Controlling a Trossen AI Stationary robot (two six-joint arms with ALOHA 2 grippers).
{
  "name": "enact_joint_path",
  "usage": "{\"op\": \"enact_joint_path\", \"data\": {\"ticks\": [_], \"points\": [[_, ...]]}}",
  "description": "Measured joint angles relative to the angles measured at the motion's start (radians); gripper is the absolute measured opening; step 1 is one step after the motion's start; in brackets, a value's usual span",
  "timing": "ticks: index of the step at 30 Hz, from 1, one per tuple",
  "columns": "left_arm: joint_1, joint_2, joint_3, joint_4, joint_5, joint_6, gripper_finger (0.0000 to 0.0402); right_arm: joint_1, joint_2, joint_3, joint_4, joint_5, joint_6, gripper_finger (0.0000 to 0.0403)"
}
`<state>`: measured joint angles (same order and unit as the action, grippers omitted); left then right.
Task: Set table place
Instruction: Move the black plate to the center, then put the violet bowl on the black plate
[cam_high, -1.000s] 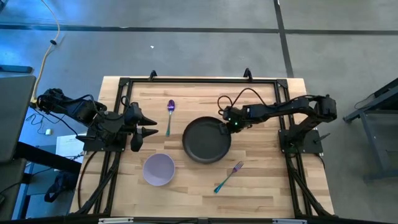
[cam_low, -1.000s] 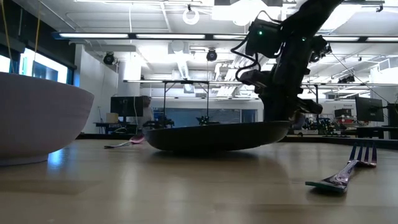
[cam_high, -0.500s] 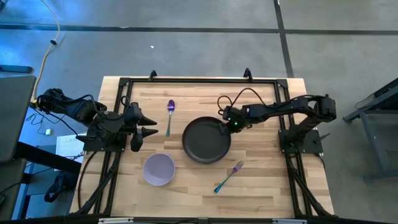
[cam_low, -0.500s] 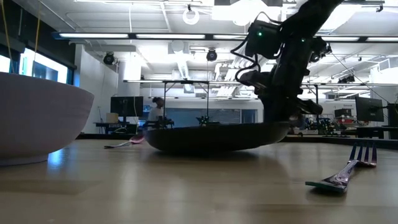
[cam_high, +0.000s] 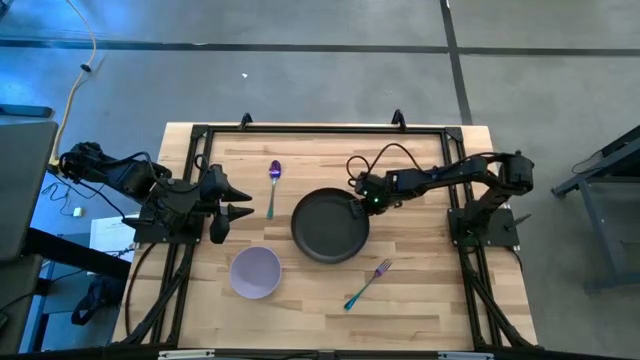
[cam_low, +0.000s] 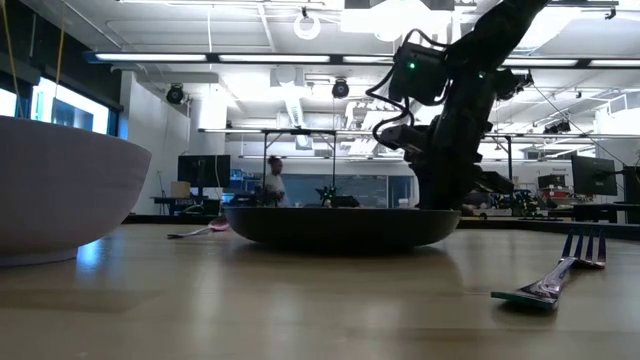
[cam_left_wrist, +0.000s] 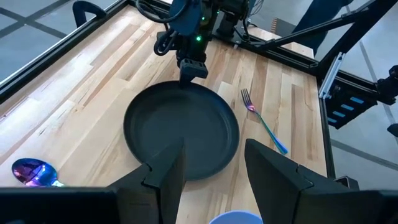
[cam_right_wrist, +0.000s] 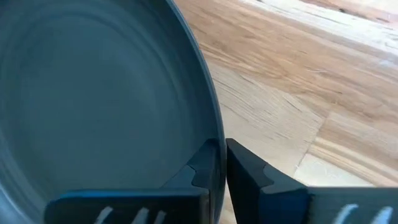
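At the middle of the table (cam_high: 420, 290) the dark grey plate (cam_high: 330, 226) lies flat, with the right gripper (cam_high: 362, 198) at its far right rim; the right wrist view alone shows the grip, its two fingers (cam_right_wrist: 249, 174) pinching the plate's rim (cam_right_wrist: 208, 118) between them, one inside and one outside; the low view shows the plate's (cam_low: 340, 225) whole underside resting level on the wood, which the high view cannot tell; the left wrist view shows the right gripper (cam_left_wrist: 193, 70) standing upright over the plate's (cam_left_wrist: 180, 130) edge. The left gripper (cam_high: 240, 200) waits over the left part of the table, its fingers (cam_left_wrist: 165, 177) spread and holding nothing; the purple-headed spoon (cam_high: 274, 185) lies just beyond it, to the far left of the plate and apart from it; the lavender bowl (cam_high: 255, 272) sits near left of the plate, close but not touching; in the low view the bowl (cam_low: 60, 185) fills the left foreground and hides much of the table behind it; the teal-handled fork (cam_high: 366, 284) lies aslant to the near right of the plate, apart from it. A person (cam_low: 270, 180) shows in the room beyond.
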<state>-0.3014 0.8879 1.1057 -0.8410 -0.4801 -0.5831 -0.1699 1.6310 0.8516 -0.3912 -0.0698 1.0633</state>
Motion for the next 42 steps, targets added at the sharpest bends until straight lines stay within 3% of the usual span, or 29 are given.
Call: {"op": "enact_joint_path", "data": {"ticks": [12,21,35,42], "points": [[0.0,0.0,0.0,0.0,-0.003,0.0,0.0156,0.0,0.0,0.0,0.014,0.0,-0.029,0.0132],[0.0,0.0,0.0,0.0,-0.003,-0.001,0.0156,0.0,-0.001,0.0,0.011,-0.008,-0.055,0.0181],[0.0,0.0,-0.003,0.003,-0.004,-0.009,0.0156,0.006,-0.177,0.0,-0.112,0.016,-0.124,0.0204],[0.0,0.0,-0.071,0.002,-0.027,-0.009,0.0156,0.061,-0.371,0.0,-0.105,0.159,-0.263,0.0204]]}}
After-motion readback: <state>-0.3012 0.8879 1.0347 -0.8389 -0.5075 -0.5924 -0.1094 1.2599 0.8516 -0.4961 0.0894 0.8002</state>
